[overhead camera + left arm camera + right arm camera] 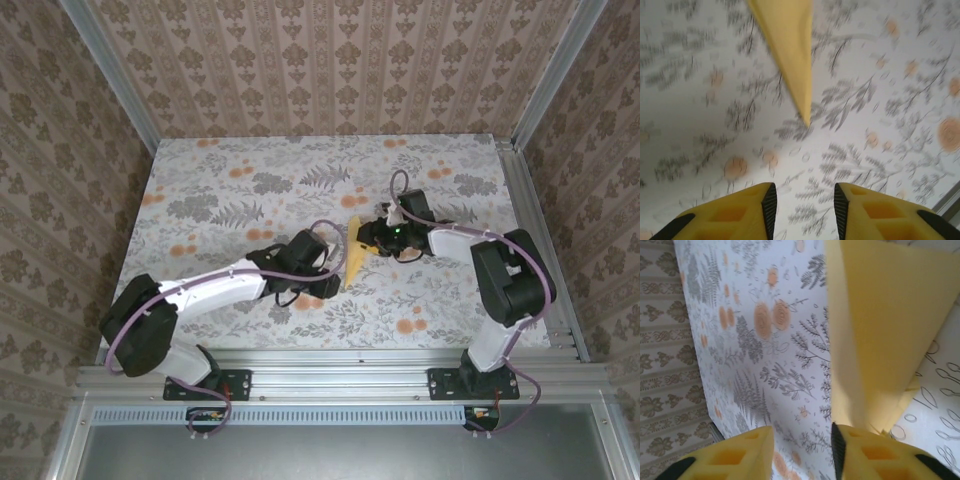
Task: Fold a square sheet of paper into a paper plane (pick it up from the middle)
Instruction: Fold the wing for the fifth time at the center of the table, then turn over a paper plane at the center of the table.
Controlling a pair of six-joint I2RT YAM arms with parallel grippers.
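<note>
The paper plane, the pale-yellow sheet folded into a slim dart, sits mid-table between my two grippers, its point toward the near edge. My left gripper is just left of it. In the left wrist view that gripper is open with only tablecloth between its fingers, and the plane's tip points down toward it from ahead. My right gripper is at the plane's wide end. In the right wrist view it is open and empty, and the plane rises just outside its right finger.
A floral tablecloth with grey leaves and orange flowers covers the table. Patterned walls with aluminium posts close in the left, back and right. A metal rail runs along the near edge, by the arm bases.
</note>
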